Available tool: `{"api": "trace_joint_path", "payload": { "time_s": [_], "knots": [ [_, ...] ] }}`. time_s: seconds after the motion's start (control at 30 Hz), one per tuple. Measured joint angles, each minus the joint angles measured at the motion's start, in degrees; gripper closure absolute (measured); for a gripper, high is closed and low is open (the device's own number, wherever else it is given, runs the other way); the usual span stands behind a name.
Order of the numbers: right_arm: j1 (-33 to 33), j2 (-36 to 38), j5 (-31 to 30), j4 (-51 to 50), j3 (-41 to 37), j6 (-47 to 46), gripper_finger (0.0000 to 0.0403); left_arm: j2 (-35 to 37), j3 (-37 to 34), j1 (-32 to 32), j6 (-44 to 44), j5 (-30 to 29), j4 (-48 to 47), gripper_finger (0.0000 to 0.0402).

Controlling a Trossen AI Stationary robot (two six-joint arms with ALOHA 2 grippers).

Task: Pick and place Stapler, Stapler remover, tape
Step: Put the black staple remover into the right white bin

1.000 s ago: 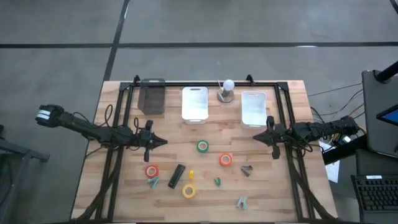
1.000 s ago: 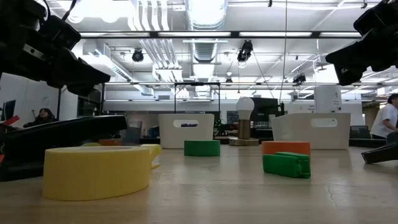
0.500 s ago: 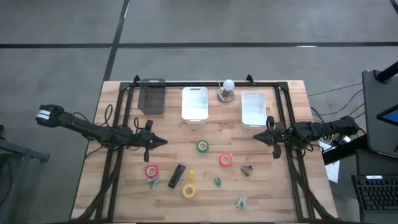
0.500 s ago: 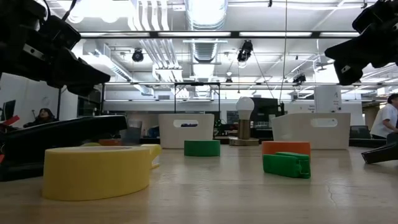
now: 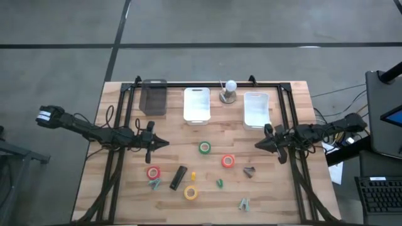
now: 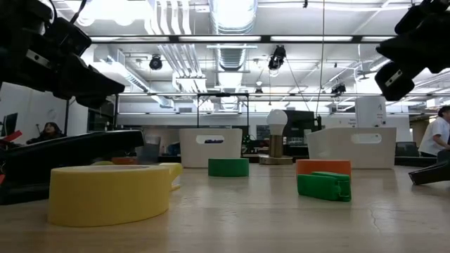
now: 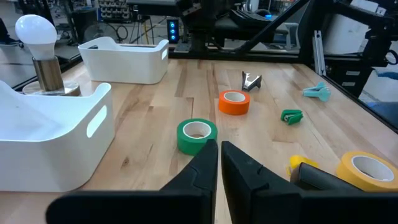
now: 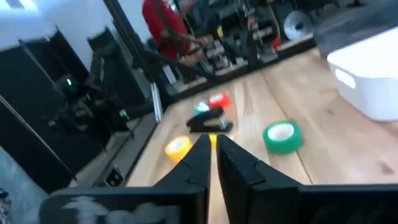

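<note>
The black stapler [image 5: 178,177] lies flat on the table's near half, between the red tape [image 5: 153,172] and the yellow tape [image 5: 190,193]. The green tape [image 5: 205,147] and the orange-red tape [image 5: 228,161] lie flat nearer the middle. A dark staple remover [image 5: 249,171] sits right of the orange-red roll, and a small green one [image 5: 220,183] rests near the yellow roll. My left gripper [image 5: 164,143] hovers shut, left of the green tape [image 7: 196,135]. My right gripper [image 5: 256,145] hovers shut to the right of the orange-red roll, touching nothing.
Along the far edge stand a dark bin [image 5: 152,99], two white bins [image 5: 196,105] [image 5: 256,109] and a light bulb on a base [image 5: 230,91]. More clips lie near the front: a grey-blue one [image 5: 154,184] and a teal one [image 5: 244,203]. A black frame rims the table.
My right gripper has shifted slightly toward the table's near edge and turned a little toward the objects. The left arm and all the objects have stayed where they were.
</note>
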State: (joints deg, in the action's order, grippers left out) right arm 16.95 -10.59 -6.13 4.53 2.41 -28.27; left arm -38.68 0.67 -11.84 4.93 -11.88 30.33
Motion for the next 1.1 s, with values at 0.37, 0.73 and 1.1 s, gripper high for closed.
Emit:
{"api": "trace_joint_path", "payload": {
  "time_s": [0.37, 0.73, 1.1],
  "knots": [
    [6.15, -19.51, -6.28, -2.62, 5.88, -10.63, 0.0264, 0.0, 0.0, 0.0, 0.0, 0.0, 0.0, 0.0378],
    [13.7, -37.74, -5.02, -29.52, 24.66, -24.97, 0.0243, 0.0, 0.02, 0.0, 0.0, 0.0, 0.0, 0.0378],
    [16.19, -53.23, -6.95, -32.66, 27.3, -28.53, 0.0254, 0.0, 0.0, 0.0, 0.0, -0.01, 0.0, 0.0378]
  ]
}}
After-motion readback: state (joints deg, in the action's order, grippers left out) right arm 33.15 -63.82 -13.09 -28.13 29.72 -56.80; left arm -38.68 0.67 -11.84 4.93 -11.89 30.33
